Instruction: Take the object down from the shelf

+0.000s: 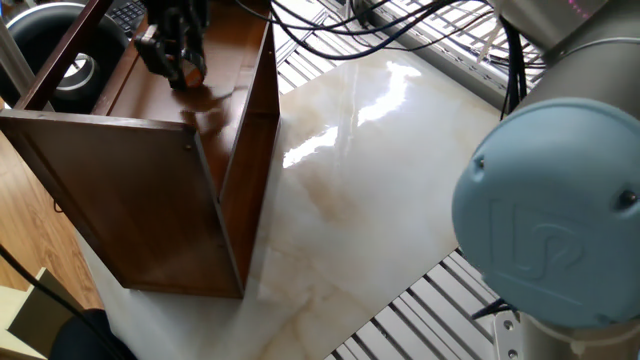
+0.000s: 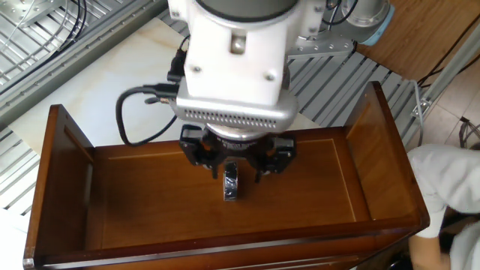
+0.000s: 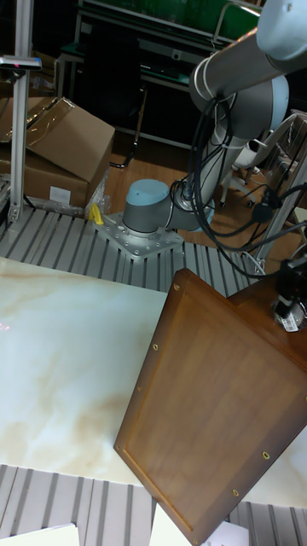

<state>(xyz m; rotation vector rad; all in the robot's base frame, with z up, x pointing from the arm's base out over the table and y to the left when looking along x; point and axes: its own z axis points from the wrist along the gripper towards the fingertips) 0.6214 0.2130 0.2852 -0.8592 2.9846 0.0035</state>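
Over the shelf [image 2: 360, 187] is where my gripper [image 2: 238, 171] hangs, fingers pointing down into its recessed brown board. From the other fixed view, my two dark fingers [image 2: 216, 166] stand spread, one on each side of the object [image 2: 231, 182], which sits on edge on that board near the shelf's middle, its shiny silver rim turned toward the camera. The fingertips reach about level with the disc's upper part; I cannot tell whether either finger touches it. My pale wrist housing [image 2: 236, 67] fills the space above, with a black cable [image 2: 131, 112] looping off toward the shelf's left wall. In one fixed view, the shelf [image 1: 130, 190] rests on a glossy marbled table [image 1: 370, 190], its outer panel facing the camera, and my gripper [image 1: 170, 50] is a dark blur against the shelf's far inner board; the disc is partly hidden there. Beside the shelf, beyond its far side, lies a black ring with a silver centre [image 1: 75, 70]. In the tall fixed view, the shelf's end panel [image 3: 217, 401] shows clearly.
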